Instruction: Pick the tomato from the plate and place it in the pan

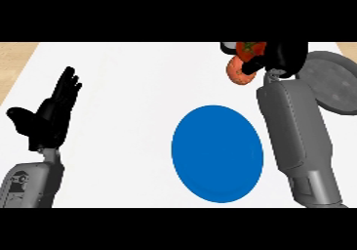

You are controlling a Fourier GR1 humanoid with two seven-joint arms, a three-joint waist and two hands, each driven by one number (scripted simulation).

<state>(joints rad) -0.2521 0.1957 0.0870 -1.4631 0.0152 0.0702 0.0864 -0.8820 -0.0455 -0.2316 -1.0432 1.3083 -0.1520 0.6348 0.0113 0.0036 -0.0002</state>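
Tomato (241,70) and right robot hand (286,54) show together at the far edge of the white bench (124,73). The black fingers curl round the fruit from the right, so only its left side shows: dark red, with a touch of green. It sits just left of the grey pan (341,85), beside the pan's rim rather than over it, and beyond the far edge of the blue plate (217,154), apart from it. Whether the tomato touches the bench cannot be told from this view. The plate lies near the middle of the bench. The pan is a round grey disc at the right edge, partly hidden by the right grey forearm (296,132), which runs up from the lower edge past the plate's right side to the wrist. At the left, the left robot hand (50,114) is open, fingers straight and pointing up, thumb out to the side, holding nothing, well apart from the plate, with its forearm (30,183) entering at the lower left corner. Wood-coloured strips (12,53) border the bench at the top corners.
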